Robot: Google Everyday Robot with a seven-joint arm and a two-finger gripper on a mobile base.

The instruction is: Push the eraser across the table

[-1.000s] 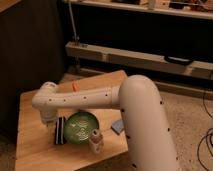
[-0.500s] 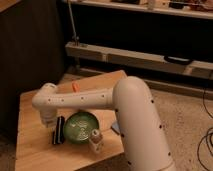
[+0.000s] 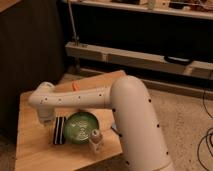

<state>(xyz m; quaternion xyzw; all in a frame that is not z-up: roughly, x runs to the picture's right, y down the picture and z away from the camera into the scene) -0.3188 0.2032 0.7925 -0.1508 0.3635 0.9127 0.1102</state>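
Eraser (image 3: pixel 59 131) unmoved on table (image 3: pixel 30 147), at green bowl's (image 3: pixel 82 127) 9 o'clock. Gripper (image 3: pixel 48 121) at its 11; you can't tell its grip. One eraser, one bowl, one bottle (image 3: pixel 95 140).

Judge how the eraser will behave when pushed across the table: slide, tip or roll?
Flat and blocky, the eraser will probably slide, not roll or tip. Close beside the bowl, it might nudge that. The gripper hangs by its far end.

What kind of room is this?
Probably a lab or workshop: long metal shelving, loose cables on the floor, a low table. The gripper hangs beside the eraser.
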